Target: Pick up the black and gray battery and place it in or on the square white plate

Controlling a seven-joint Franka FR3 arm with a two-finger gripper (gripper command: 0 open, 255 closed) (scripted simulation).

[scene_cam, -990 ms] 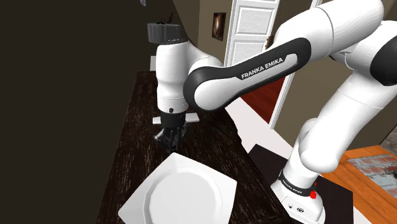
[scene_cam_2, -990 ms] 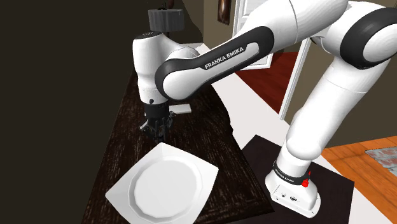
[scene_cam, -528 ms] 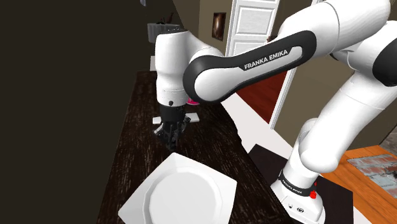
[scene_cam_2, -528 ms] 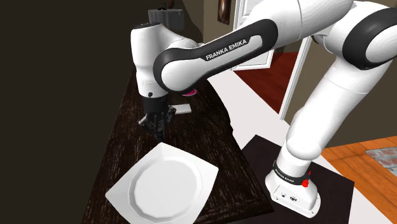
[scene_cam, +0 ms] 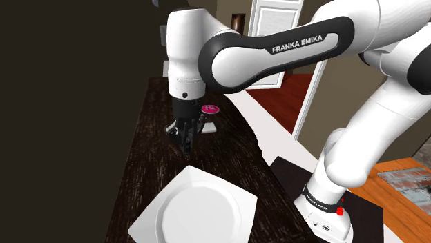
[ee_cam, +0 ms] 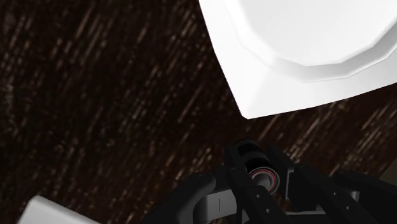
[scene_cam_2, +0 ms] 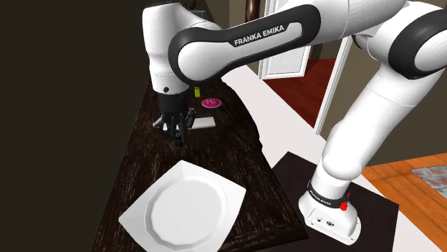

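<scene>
The battery (ee_cam: 261,176) is seen in the wrist view as a short black cylinder with a grey end cap ringed in red, that cap turned toward the camera. It is clamped between the black fingers (ee_cam: 232,177) of the gripper (scene_cam: 185,137), which are closed down to the battery's width, one against each side; nothing else is touched by them. The battery's long axis is seen running along the fingers, with the black far end aimed down at the dark wood-grain table (scene_cam: 148,172), close to the near corner of the square white plate (ee_cam: 305,57). In the shoulder view the gripper is seen at centre left of the frame, hanging above the table, just above the plate's (scene_cam: 197,210) upper corner and clear of it; the battery cannot be made out among the black fingers there. In the second exterior view the gripper (scene_cam_2: 176,130) is placed left of centre, above the plate (scene_cam_2: 183,207). A pink disc (scene_cam: 209,108) and a flat white item (scene_cam: 207,127) are seen lying on the table just right of the gripper.
</scene>
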